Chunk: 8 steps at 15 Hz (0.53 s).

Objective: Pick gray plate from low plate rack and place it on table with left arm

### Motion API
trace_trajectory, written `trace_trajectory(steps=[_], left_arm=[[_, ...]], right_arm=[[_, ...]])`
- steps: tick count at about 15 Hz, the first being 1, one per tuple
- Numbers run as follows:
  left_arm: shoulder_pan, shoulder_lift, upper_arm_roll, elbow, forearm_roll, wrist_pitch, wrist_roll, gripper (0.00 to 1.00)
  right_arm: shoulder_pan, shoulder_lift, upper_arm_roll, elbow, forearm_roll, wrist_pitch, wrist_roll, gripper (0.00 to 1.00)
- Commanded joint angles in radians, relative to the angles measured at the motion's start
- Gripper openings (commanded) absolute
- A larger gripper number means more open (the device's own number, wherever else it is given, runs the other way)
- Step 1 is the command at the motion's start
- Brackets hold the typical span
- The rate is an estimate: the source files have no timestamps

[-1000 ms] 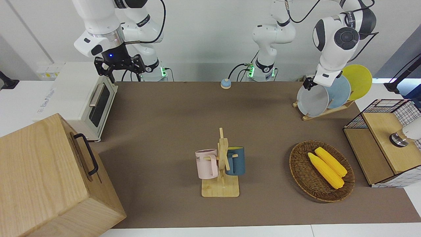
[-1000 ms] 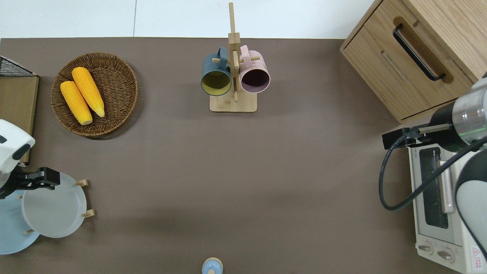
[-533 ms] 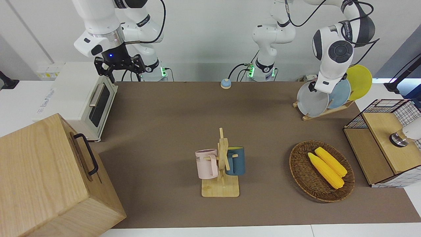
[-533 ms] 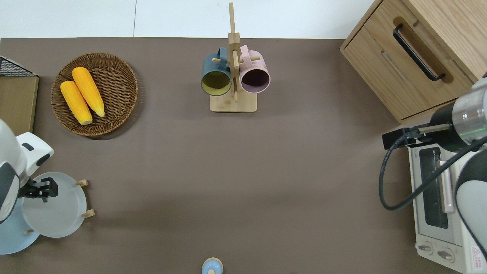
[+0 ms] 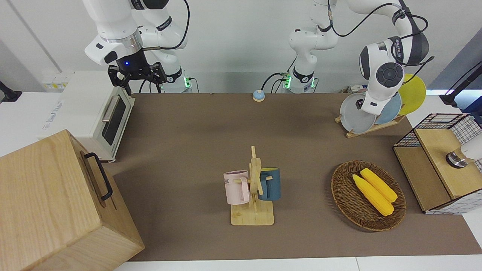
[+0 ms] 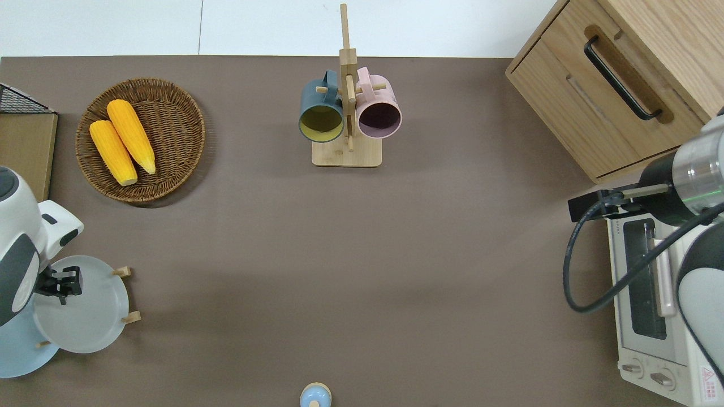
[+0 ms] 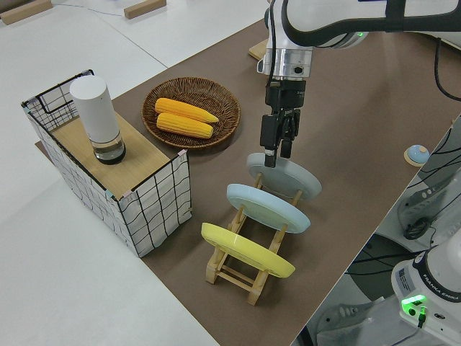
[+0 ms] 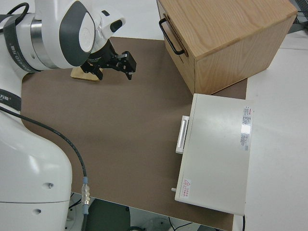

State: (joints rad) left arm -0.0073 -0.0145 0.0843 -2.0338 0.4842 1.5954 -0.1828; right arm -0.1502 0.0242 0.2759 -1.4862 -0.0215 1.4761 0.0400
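The gray plate [image 5: 355, 116] stands on edge in the low plate rack [image 5: 371, 129], in the slot nearest the table's middle; it also shows in the overhead view [image 6: 85, 316] and the left side view [image 7: 297, 177]. My left gripper [image 7: 274, 157] points down at the plate's top rim, open, with a finger on either side of the rim [image 6: 65, 281]. The plate still rests in the rack [image 7: 238, 270]. The brown table [image 5: 196, 131] lies beside it. My right arm is parked, its gripper [image 5: 137, 79] open.
A light blue plate [image 5: 391, 107] and a yellow plate [image 5: 414, 92] fill the rack's other slots. A wicker basket [image 5: 346, 203] with two corn cobs, a wire-frame shelf [image 5: 440, 162], a mug stand [image 5: 254, 188], a toaster oven [image 5: 90, 113], a wooden cabinet [image 5: 49, 203] and a small bell [image 5: 258, 95] stand around.
My left gripper has come down and shifted from the plate's edge onto its top rim, its wrist turning. The plate and the right arm have not moved.
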Motion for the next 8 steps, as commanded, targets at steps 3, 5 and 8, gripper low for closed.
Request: trace_trajectory(steps=[3, 5, 8], left_arm=[[0.01, 0.002, -0.003, -0.014, 0.017, 0.029, 0.006, 0.04], [0.012, 0.001, -0.001, -0.011, 0.017, 0.026, 0.009, 0.0], [0.01, 0.001, -0.003, -0.008, 0.017, 0.025, 0.003, 0.0]], right_arm=[[-0.019, -0.003, 0.017, 0.009, -0.002, -0.014, 0.012, 0.983], [-0.019, -0.003, 0.017, 0.009, -0.002, -0.014, 0.012, 0.983], [-0.019, -0.001, 0.017, 0.009, -0.002, -0.014, 0.012, 0.983]])
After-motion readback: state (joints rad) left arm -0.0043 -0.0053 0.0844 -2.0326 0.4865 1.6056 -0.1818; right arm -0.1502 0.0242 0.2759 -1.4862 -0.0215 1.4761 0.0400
